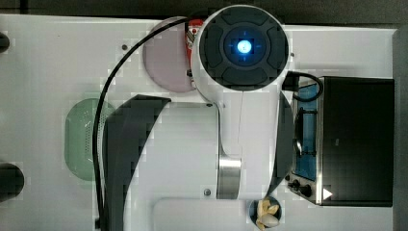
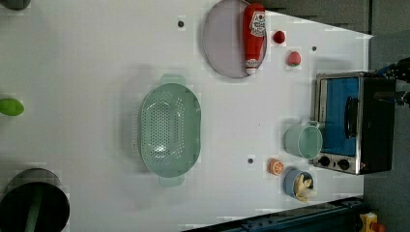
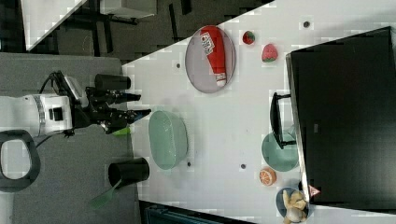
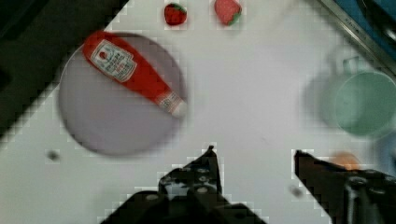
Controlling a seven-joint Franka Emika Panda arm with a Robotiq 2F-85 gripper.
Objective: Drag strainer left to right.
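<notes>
Here the pale green oblong plastic strainer (image 2: 169, 128), dotted with small holes and with a tab handle at each end, sat alone on the white table (image 2: 87, 58), left of centre in the left view and well apart from the other things. The black two-fingered gripper (image 3: 138, 104) hung high over the table's middle, well apart from the strainer; its fingers stood parted with nothing between them, as the wrist view also showed. Far to the left view's right stood a silver toaster oven with a blue door (image 2: 352, 123), with a light green solid mug (image 2: 303, 140) just beside it. A red ketchup bottle (image 2: 254, 36) lay on a round grey plate (image 2: 223, 43) near the left view's top.
</notes>
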